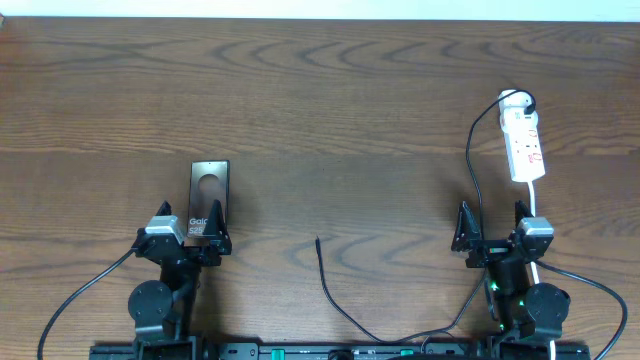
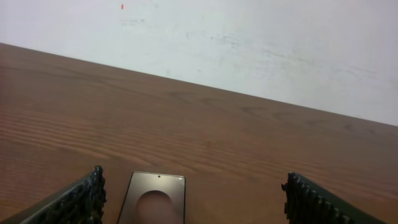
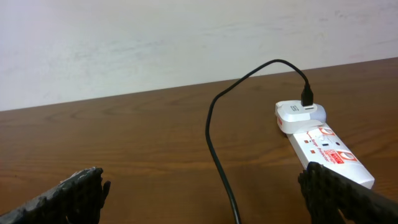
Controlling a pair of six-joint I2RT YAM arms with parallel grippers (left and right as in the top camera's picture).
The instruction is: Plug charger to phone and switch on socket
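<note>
The phone (image 1: 208,195) lies flat on the table at the left, a dark slab with a round circle mark and white lettering. It also shows in the left wrist view (image 2: 154,198). My left gripper (image 1: 190,232) is open just at its near end, over the lettering. The white socket strip (image 1: 523,143) lies at the far right, with the charger's adapter plugged in at its far end (image 3: 301,115). The black charger cable (image 1: 474,165) runs down past my open right gripper (image 1: 492,232). Its free plug tip (image 1: 318,240) lies at the table's middle front.
The strip's white cord (image 1: 537,205) runs toward the right arm's base. A pale wall stands behind the table's far edge (image 2: 249,50). Black arm cables trail off at both front corners.
</note>
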